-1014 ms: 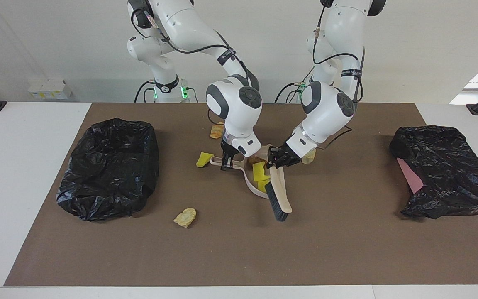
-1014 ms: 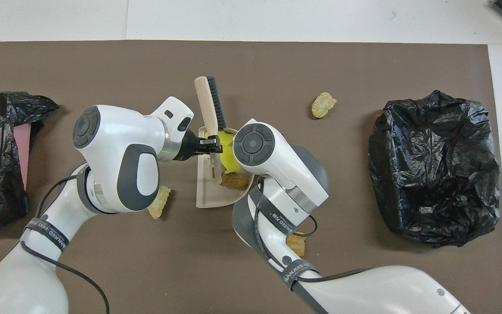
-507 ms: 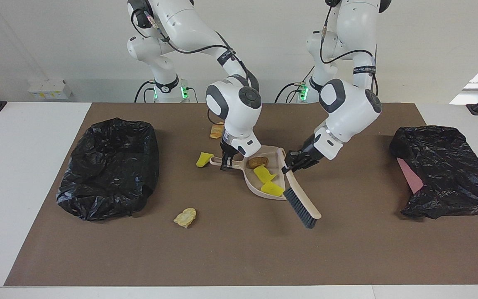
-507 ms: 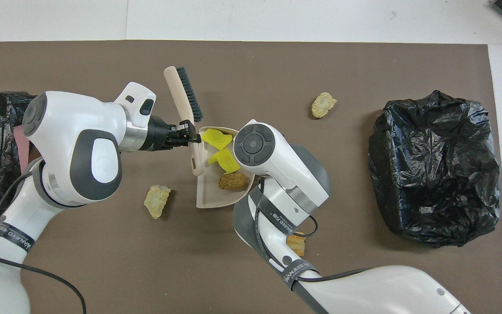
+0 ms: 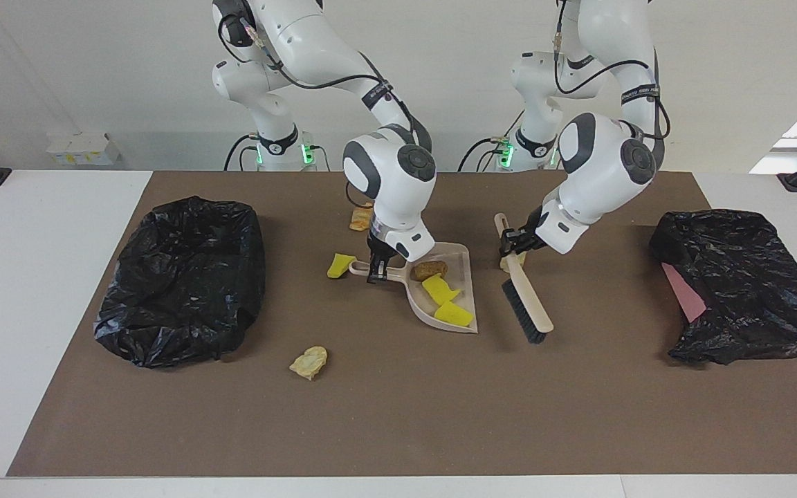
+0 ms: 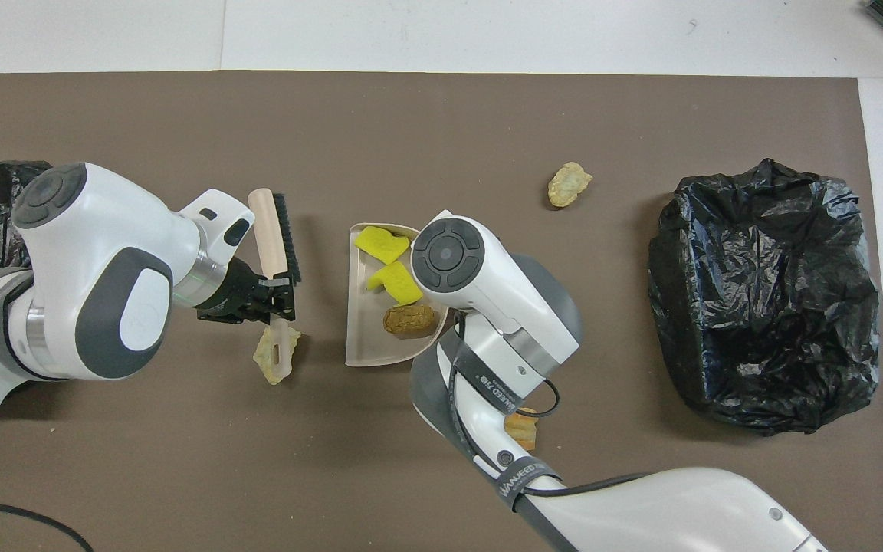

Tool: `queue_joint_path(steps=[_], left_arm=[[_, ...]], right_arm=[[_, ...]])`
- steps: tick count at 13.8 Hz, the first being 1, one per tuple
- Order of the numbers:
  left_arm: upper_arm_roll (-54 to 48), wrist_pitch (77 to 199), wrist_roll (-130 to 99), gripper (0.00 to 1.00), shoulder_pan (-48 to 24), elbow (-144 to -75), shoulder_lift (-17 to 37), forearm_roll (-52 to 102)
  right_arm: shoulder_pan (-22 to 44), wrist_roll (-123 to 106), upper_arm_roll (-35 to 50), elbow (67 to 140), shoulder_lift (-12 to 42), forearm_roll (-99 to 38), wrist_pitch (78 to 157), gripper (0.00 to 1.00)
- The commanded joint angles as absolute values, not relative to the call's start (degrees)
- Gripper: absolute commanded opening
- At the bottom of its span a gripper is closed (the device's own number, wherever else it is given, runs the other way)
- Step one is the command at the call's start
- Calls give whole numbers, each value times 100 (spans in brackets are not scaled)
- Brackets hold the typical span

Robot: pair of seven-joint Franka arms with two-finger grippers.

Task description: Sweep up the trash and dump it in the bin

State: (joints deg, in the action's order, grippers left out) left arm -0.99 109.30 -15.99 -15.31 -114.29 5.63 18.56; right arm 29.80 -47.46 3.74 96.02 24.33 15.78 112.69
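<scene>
My right gripper [image 5: 378, 268] is shut on the handle of the beige dustpan [image 5: 466, 277], which lies on the brown mat. In the pan lie pieces of trash: two yellow chunks [image 6: 382, 244] and a brown lump [image 6: 409, 320]. My left gripper [image 5: 513, 240] is shut on the handle of the brush [image 5: 528, 311], beside the pan toward the left arm's end. A tan lump [image 6: 267, 362] lies under the brush handle. Loose trash on the mat: a yellow chunk [image 5: 340, 265] by the pan handle, an orange scrap [image 5: 360, 218], and a tan scrap [image 5: 309, 362]. The black-lined bin [image 5: 184, 290] stands at the right arm's end.
A second black bag [image 5: 744, 277], with something pink showing at its edge, lies at the left arm's end. The brown mat [image 5: 398, 415] covers most of the white table. In the overhead view my right wrist hides the pan's handle.
My left gripper has swung the brush out of the dustpan toward the left arm's end, and its handle now lies over the tan lump. The right gripper and dustpan have stayed put.
</scene>
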Motion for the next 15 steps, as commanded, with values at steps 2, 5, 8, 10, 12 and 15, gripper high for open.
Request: queue_joint_path(steps=[2,5,8,10,12,15], left_arm=[[-114,10127,-2134,0,-1354,-11769,124,1137],[-123,9555,-2785,0,-1388,-11987,-95,915],[-149,9851,-3470,0,-1555,-13065,-762,853],[-167,10447,-3751,0,-1792,-13848,-1246,861],[-176,10713,-4086,0,-2133,-14054,-1275,879],[-185,11274,-4087,0,-2355,-14045,-1117,1246]], right_arm=[[2935,-4860,413,9922,2224,1643,11452,0],[2936,-5096,413,10090,2180,1696,11750,0],[2927,-5203,413,10107,2180,1705,11830,0],[2918,-5343,413,10160,2180,1696,11909,0],[2918,-5344,413,10160,2180,1696,11918,0],[2918,-5326,413,10160,2180,1696,11900,0]])
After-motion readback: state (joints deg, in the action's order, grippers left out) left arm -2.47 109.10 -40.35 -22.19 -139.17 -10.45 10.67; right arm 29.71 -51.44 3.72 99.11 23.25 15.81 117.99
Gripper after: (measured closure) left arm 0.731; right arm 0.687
